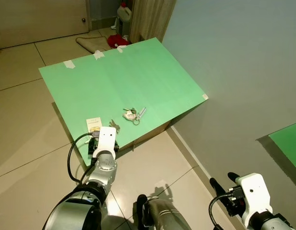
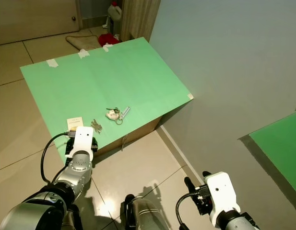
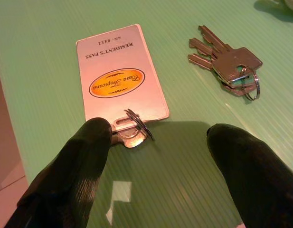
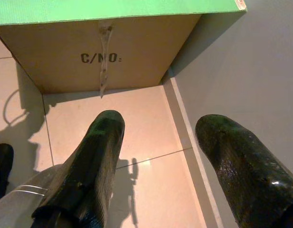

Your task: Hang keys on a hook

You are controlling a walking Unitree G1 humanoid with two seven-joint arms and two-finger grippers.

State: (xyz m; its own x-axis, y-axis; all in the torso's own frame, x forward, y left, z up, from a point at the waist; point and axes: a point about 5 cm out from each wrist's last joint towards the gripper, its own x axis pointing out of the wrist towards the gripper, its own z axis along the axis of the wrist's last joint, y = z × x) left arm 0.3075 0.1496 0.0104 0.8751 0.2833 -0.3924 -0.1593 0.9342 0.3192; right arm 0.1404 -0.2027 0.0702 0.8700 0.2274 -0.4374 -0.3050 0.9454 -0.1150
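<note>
A bunch of keys with a white fob (image 1: 132, 114) lies on the green board (image 1: 138, 72), near its front edge. A little nearer lie a small set of silver keys (image 3: 229, 64) and a white resident's pass card (image 3: 120, 73) with a key ring (image 3: 137, 124) in its slot. My left gripper (image 3: 158, 137) is open low over the board's front edge. One finger (image 3: 84, 152) touches the card's ring end. My right gripper (image 4: 160, 128) hangs open above the floor tiles, beside the wall.
The green board lies on a cardboard box (image 4: 103, 52) set against a grey wall (image 1: 243, 57). Another green panel (image 1: 288, 143) shows on the wall at right. A mat, a red cloth (image 1: 117, 40) and a white jug (image 1: 124, 12) lie by the far doorway.
</note>
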